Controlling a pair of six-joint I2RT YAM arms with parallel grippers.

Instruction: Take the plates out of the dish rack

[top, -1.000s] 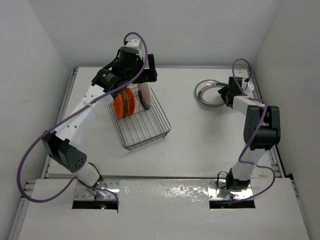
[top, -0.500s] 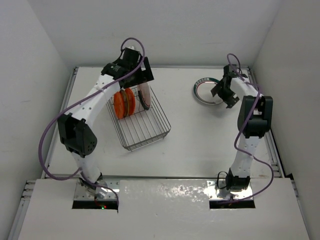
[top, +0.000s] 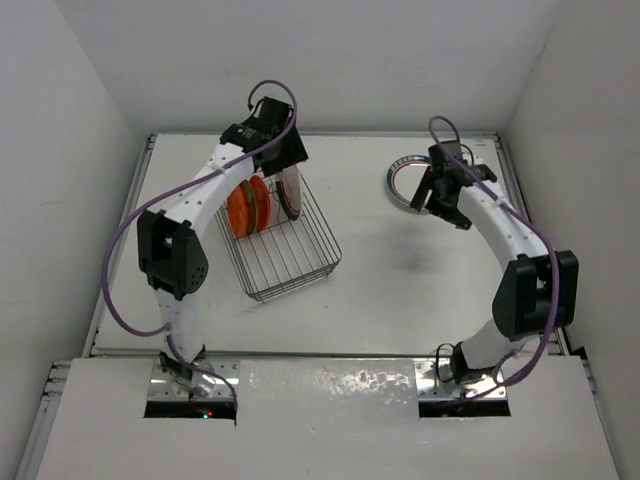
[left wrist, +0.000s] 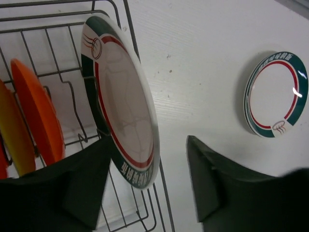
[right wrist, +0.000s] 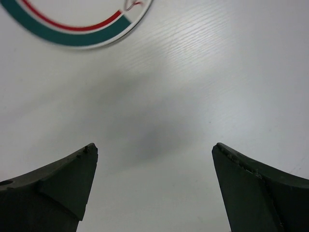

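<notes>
The dark wire dish rack [top: 285,250] stands left of centre. Two orange plates [top: 248,205] and a white plate with a teal-and-red rim [top: 292,190] stand upright in it. In the left wrist view that white plate [left wrist: 123,101] is next to the orange plates [left wrist: 41,121]. My left gripper [left wrist: 148,140] straddles its lower rim, with a gap still showing at the right finger [left wrist: 207,179]. From above, the left gripper [top: 288,166] is at the rack's far end. Another white plate [top: 408,183] lies flat on the table. My right gripper [top: 434,196] hovers open by it, empty [right wrist: 153,149].
The rack's wire side [left wrist: 130,29] runs right behind the held-at rim. The flat plate [left wrist: 275,94] lies to the right of the rack, and its rim [right wrist: 72,29] shows just ahead of the right fingers. White walls close in the table at left, back and right.
My left gripper has come down over the white plate's rim in the rack and its jaws have narrowed. The right arm has swung its elbow out and drawn back from the flat plate.
</notes>
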